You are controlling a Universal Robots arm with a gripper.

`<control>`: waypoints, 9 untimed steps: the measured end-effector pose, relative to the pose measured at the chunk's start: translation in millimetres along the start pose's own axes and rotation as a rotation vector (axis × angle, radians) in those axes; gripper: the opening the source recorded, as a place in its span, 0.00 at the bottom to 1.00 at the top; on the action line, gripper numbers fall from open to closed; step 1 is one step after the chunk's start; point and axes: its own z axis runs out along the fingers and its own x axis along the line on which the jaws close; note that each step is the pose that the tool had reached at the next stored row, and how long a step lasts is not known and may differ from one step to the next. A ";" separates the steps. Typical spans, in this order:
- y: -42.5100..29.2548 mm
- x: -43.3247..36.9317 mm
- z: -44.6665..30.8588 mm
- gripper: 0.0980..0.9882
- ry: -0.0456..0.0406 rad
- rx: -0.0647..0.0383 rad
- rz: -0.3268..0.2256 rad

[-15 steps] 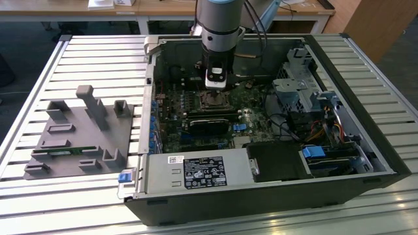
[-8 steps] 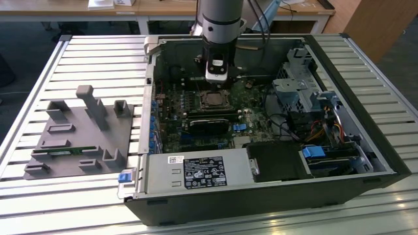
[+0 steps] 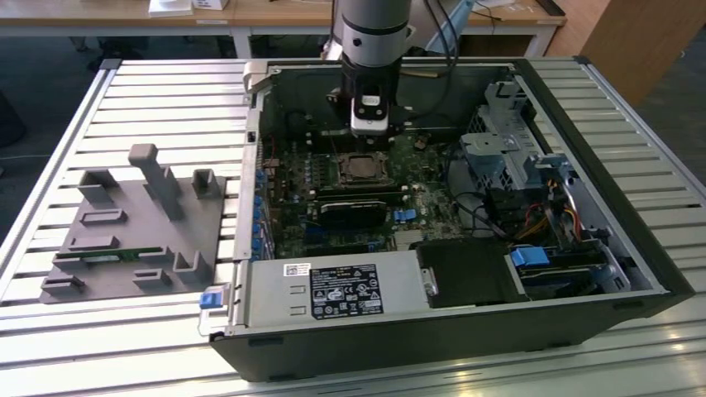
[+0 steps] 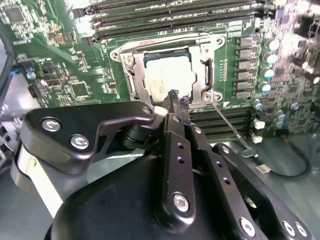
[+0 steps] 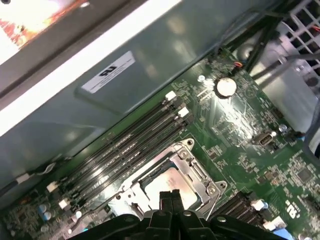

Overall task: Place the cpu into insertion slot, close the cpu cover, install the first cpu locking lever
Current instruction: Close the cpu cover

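Gripper (image 4: 176, 97) held clenched and empty above the insertion slot (image 4: 141, 87).
The cpu (image 4: 167, 75) was seated in the slot, framed by the cpu cover (image 4: 202, 75), which was laid flat over it. The fingertips were pressed together just above the slot's edge. A thin locking lever (image 4: 227, 125) was angled away from the slot's corner.

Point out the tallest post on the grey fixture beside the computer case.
The slim grey post near the fixture's middle; it rises well above the squat blocks around it.
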 end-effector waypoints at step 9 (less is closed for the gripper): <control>-0.1 0.0 0.0 0.01 0.0084 0.003 -0.104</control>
